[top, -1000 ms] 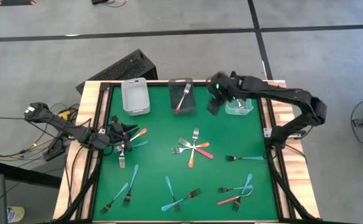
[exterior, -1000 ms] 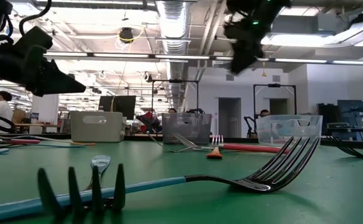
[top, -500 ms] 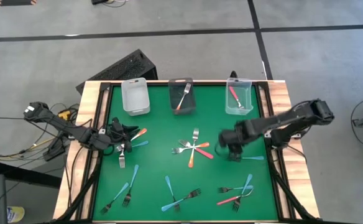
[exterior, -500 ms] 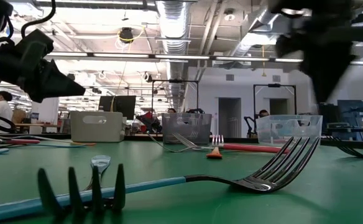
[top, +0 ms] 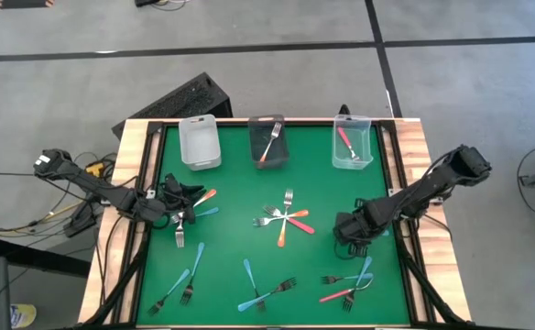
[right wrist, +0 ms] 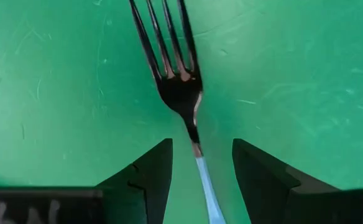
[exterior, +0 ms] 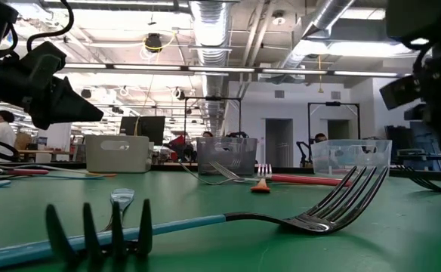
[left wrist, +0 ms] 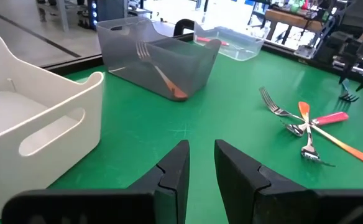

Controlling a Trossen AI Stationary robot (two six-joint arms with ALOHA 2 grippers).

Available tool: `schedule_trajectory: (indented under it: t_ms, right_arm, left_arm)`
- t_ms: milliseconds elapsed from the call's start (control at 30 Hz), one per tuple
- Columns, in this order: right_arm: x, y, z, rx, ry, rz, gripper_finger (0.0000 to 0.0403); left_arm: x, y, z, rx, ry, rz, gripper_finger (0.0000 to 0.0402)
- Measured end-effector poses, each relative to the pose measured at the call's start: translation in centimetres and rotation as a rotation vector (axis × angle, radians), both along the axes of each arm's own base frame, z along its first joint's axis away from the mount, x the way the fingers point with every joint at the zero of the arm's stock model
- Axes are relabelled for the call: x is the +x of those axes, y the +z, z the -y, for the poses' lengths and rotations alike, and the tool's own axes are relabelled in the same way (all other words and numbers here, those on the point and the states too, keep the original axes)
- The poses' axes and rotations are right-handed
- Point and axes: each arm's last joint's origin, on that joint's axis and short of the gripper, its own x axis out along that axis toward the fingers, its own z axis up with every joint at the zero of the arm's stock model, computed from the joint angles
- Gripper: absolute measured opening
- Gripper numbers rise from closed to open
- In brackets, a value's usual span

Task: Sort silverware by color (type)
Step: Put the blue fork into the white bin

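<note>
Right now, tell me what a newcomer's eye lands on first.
The right gripper, jaws open, straddles a blue-handled fork on the green table at its right side. Mid-table lies a crossed cluster of forks; three bins line the far edge. The left gripper waits at left.

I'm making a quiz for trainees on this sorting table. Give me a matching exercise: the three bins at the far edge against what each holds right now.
Things:
1. white bin
2. dark bin
3. clear bin

Contents:
A. one pink-red fork
B. one orange fork
C. no fork showing

Pairs: 1-C, 2-B, 3-A
</note>
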Motion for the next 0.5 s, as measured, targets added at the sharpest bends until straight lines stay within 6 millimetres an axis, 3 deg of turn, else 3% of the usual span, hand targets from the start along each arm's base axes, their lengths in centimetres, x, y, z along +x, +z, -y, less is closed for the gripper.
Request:
schedule_trajectory:
  t_ms: [233,500]
  right_arm:
    - [-0.8,-1.7,0.3,0.009,0.001,0.007,0.0159]
    - [0.4,-1.4,1.2,0.027,-0.062,0.091,0.0020]
  left_arm:
    - [0.0,0.0,0.0,0.000,0.000,0.000,0.0064]
    - [0.3,0.4,0.2,0.014,-0.060,0.017,0.0065]
